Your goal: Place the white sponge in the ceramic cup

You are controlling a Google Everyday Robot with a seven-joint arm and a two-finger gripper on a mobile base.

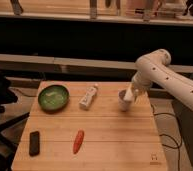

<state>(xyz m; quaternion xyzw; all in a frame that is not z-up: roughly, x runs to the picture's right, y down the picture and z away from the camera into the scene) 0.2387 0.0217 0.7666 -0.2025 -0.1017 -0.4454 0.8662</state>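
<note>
Here, the gripper (130,96) hangs directly over the ceramic cup (124,104), far right on the table (115,147); whether it is clamped or apart cannot be told. The white sponge (132,93) seems to sit at the cup's mouth. It is probably light, soft and squashy, best pinched across its middle.

Light wooden slatted table (115,147) at centre, on a grey floor (20,107). Behind it a pale horizontal ledge (65,62) below a dark wall panel (65,35); a wooden shelf (50,7) runs along the top. Black cable (163,120) lies right of the table. Lighting is dim and warm. The gripper (129,95) hangs over the table's right rear part.
</note>
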